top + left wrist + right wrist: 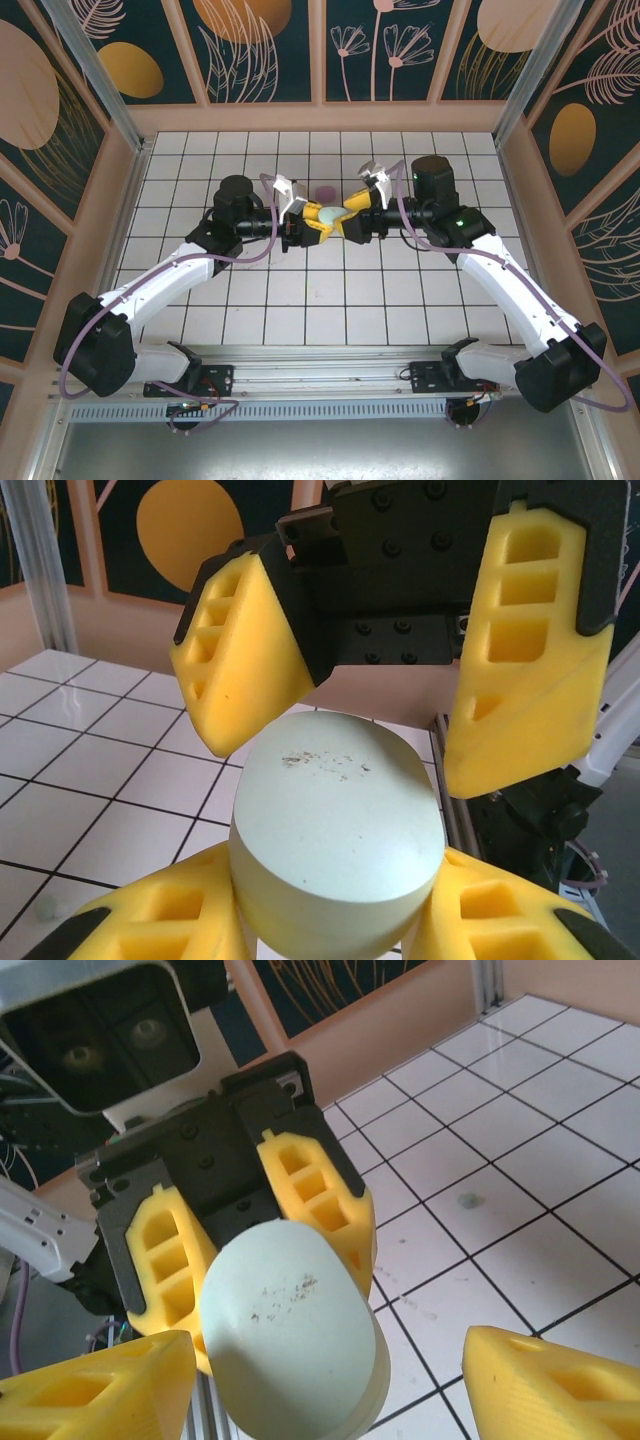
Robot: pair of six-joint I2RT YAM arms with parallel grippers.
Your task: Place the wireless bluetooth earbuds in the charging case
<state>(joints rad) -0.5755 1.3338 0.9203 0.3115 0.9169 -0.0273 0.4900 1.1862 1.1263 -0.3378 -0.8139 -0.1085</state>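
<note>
The charging case [329,214], a pale mint oval with its lid closed, hangs above the middle of the tiled table. My left gripper [310,225] is shut on it, and its yellow fingers [150,920] press the sides of the case [340,800]. My right gripper [352,215] faces it from the other side. It stands open around the case [285,1330]; its right finger [550,1380] is well clear of the shell. A tiny pale mint speck, perhaps an earbud [467,1200], lies on a tile beyond.
A small pink object [325,192] lies on the tiles just behind the two grippers. Wooden walls [320,118] fence the table [330,290] on three sides. Open tiles stretch between the arms and the near rail [320,365].
</note>
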